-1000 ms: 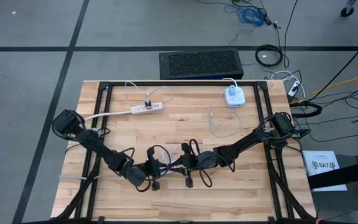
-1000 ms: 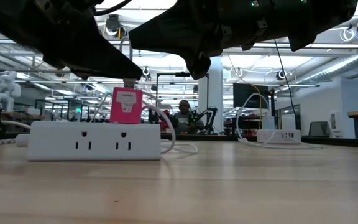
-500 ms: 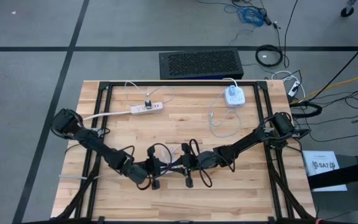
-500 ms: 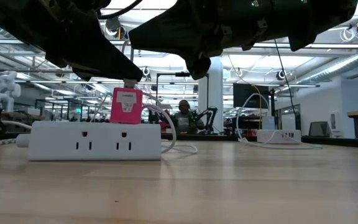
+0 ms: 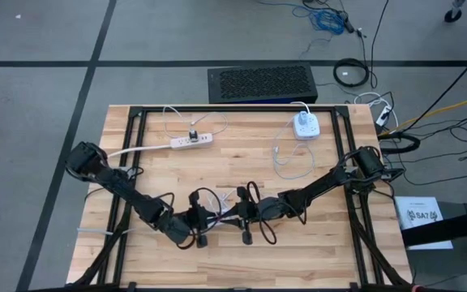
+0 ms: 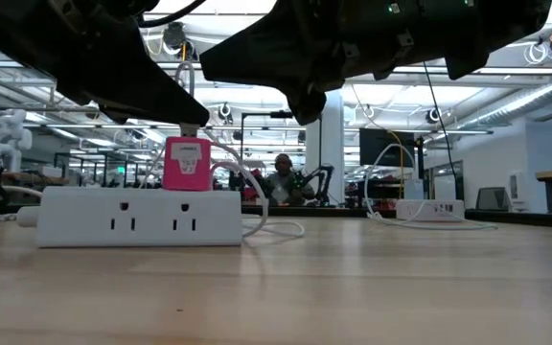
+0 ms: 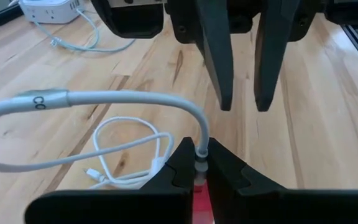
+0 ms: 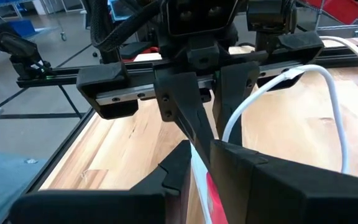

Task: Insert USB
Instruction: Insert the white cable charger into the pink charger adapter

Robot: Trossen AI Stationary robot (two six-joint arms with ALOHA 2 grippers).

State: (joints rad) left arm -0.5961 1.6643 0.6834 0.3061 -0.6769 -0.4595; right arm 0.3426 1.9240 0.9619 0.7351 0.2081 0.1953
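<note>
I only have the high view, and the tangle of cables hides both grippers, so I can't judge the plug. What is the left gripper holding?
Observer: The left gripper is shut on the plug end of a thin white cable.
Operator: What sits under that plug?
Observer: A pink block-shaped charger, standing in a white plastic power strip, is directly below the gripper.
</note>
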